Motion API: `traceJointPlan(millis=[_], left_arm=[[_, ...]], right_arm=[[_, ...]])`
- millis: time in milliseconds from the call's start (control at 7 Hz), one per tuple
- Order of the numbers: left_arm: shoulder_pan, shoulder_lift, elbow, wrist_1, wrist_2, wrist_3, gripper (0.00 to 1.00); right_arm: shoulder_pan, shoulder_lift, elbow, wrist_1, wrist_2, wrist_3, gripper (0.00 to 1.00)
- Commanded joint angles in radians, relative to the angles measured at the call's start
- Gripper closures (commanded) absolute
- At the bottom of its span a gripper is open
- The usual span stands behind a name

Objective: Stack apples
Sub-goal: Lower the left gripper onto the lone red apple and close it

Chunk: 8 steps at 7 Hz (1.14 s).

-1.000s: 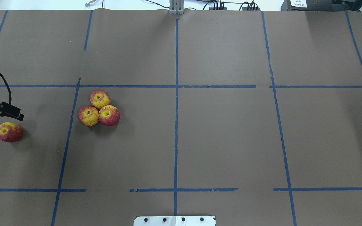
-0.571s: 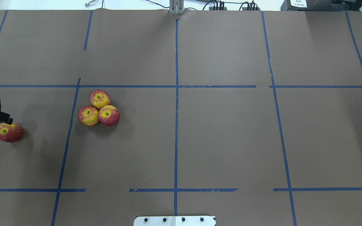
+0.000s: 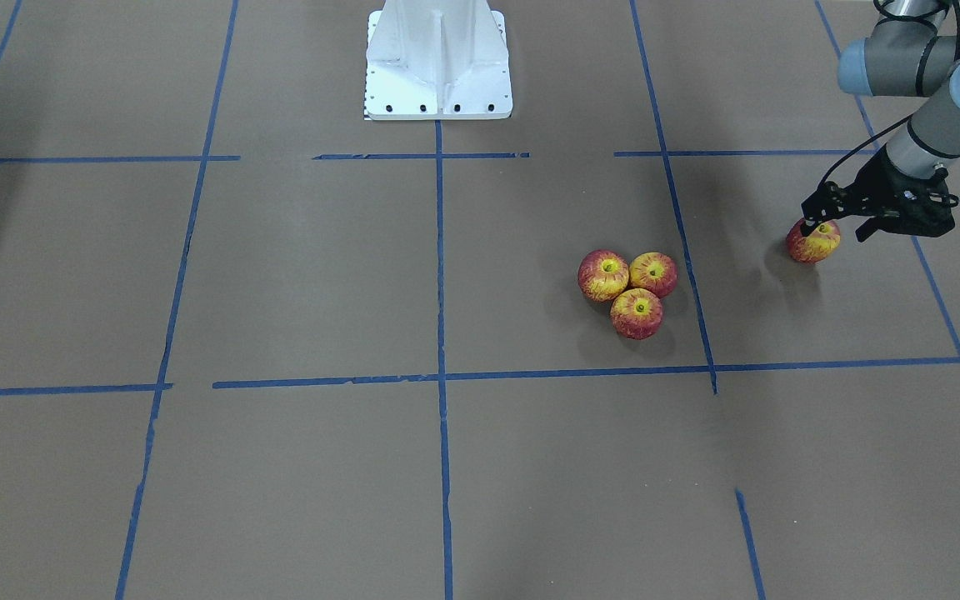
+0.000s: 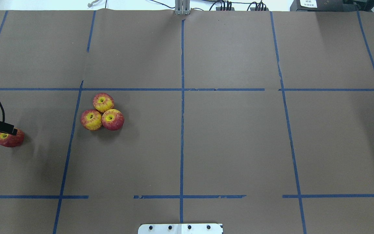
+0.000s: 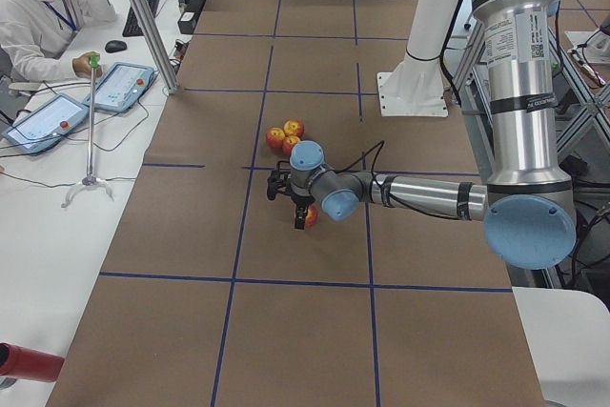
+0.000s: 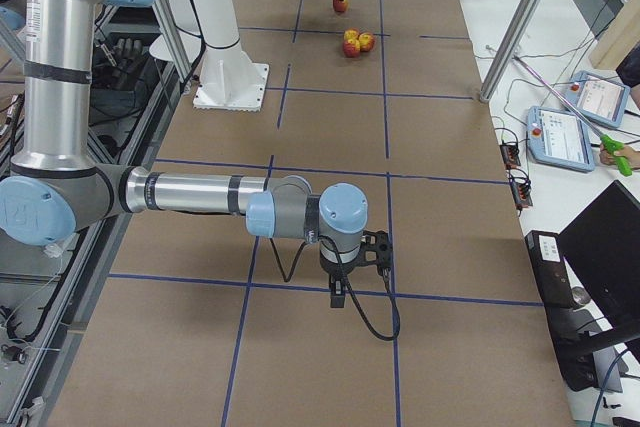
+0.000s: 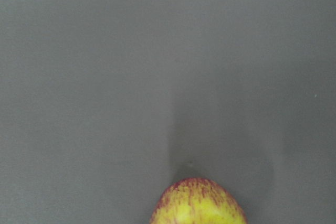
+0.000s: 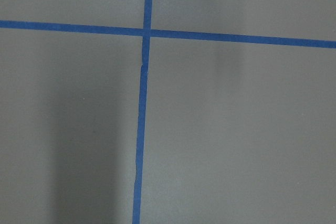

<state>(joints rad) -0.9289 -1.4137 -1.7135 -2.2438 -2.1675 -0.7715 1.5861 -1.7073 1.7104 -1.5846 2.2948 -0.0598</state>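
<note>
Three apples (image 4: 103,102) touch each other in a cluster on the brown table, left of centre in the overhead view; the cluster also shows in the front view (image 3: 637,313). A fourth apple (image 4: 10,139) lies alone near the table's left edge and also shows in the front view (image 3: 813,244). My left gripper (image 3: 837,231) is open and low over this lone apple, with one finger (image 4: 11,131) across its top. The left wrist view shows the apple's top (image 7: 197,205) at its bottom edge. My right gripper (image 6: 345,292) shows only in the right side view, far from the apples. It is open.
The white robot base (image 3: 438,58) stands at the table's robot side. Blue tape lines (image 4: 182,113) divide the brown table into squares. An operator (image 5: 38,16) sits with tablets beyond the table's far side.
My left gripper has come down and nearer over the lone apple, and its finger now overlaps the apple's top. The apples have not moved.
</note>
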Motion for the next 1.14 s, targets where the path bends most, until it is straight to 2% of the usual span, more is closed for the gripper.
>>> traceJointPlan(millis=[0,286,429,571,714,1000], left_arm=[[0.039,-0.016,0.034,-0.002,0.005,0.004,0.00],[0.042,-0.024,0.052,-0.002,0.006,0.008,0.00],[0.044,-0.040,0.054,-0.002,0.006,0.006,0.15],[0.044,-0.047,0.054,0.000,0.006,0.011,0.68],[0.042,-0.047,0.046,0.000,0.003,0.012,1.00],[0.041,-0.069,-0.113,0.019,-0.003,-0.079,1.00]], right_arm=[[0.000,0.000,0.000,0.000,0.000,0.000,0.00],[0.000,0.000,0.000,0.000,0.000,0.000,0.00],[0.000,0.000,0.000,0.000,0.000,0.001,0.00],[0.000,0.000,0.000,0.000,0.000,0.001,0.00],[0.000,0.000,0.000,0.000,0.000,0.001,0.00],[0.000,0.000,0.000,0.000,0.000,0.000,0.00]])
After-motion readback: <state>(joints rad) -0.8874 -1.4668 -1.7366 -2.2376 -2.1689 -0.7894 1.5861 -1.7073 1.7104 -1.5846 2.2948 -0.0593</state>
